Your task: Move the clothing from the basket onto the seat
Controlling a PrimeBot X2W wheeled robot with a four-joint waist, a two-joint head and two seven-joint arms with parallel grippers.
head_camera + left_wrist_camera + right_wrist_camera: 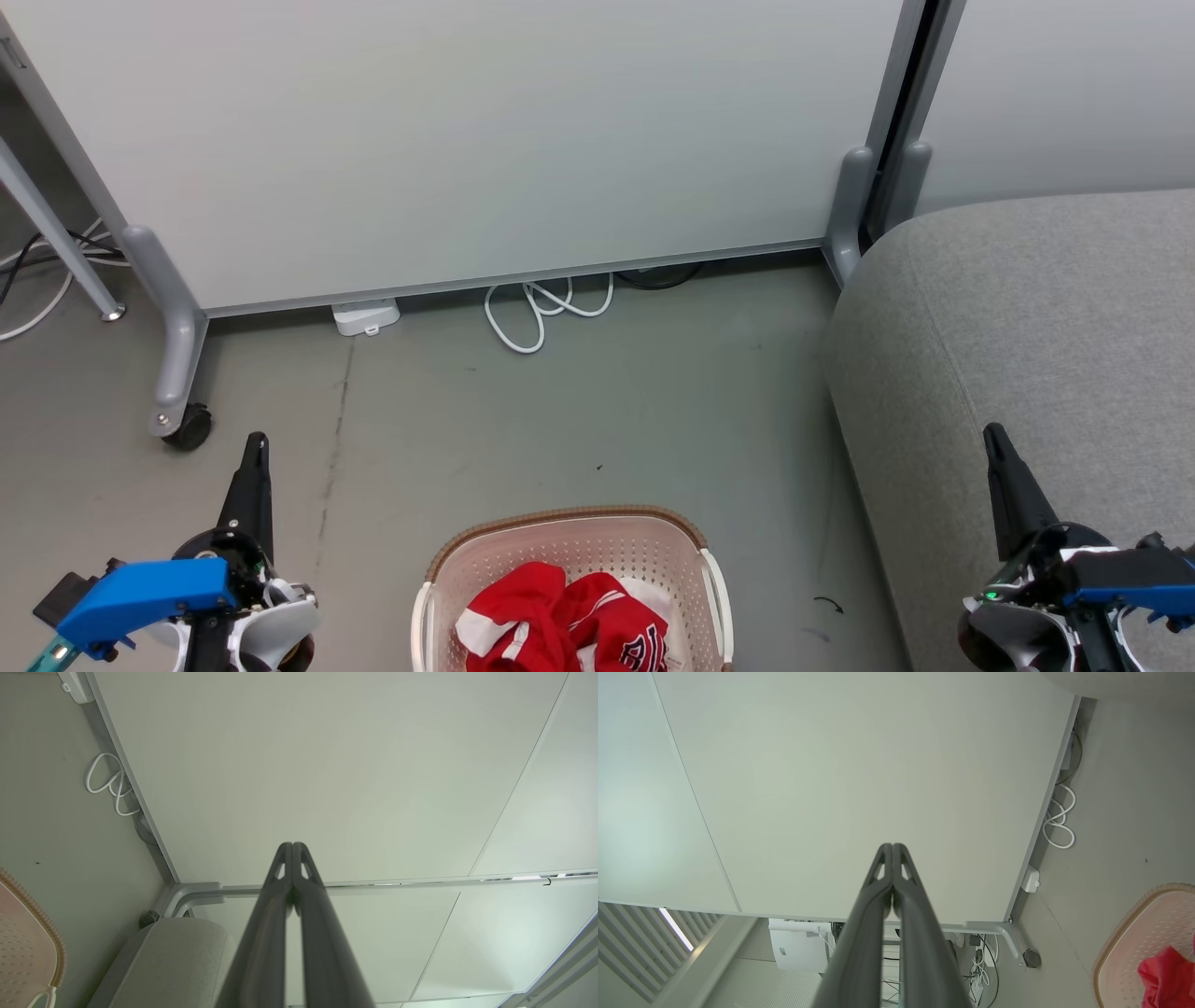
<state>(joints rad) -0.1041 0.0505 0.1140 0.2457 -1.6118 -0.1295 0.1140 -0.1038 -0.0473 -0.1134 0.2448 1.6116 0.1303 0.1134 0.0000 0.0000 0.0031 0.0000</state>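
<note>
A: Where is the clothing sitting right now?

B: The clothing (560, 623) is lying bunched in the basket (569, 516). The basket is standing on the floor (560, 411), near the left side of the seat (1027, 308). Nothing red is resting on the grey cushion, so I am judging the transfer as not yet begun.

A: And the tools?

B: The left tool (254, 446) is hovering over bare floor to the basket's left. Its fingers are pressing together and gripping nothing. The right tool (995, 437) is hanging above the seat's front part, likewise closed and empty. Both wrist views are showing the tips meeting.

A: Why that arrangement?

B: The two are flanking the basket and pointing ahead at the partition panel (467, 140), which I am reading as a waiting pose. With the basket sitting this close to the seat, I am expecting a short carry. I am guessing the right tool is the better placed for it.

A: Any writing?

B: Dark lettering is showing on one garment at the lower edge of the head view, but the frame is cutting it off and I am not making out a word. I am seeing no brand on the basket.
</note>
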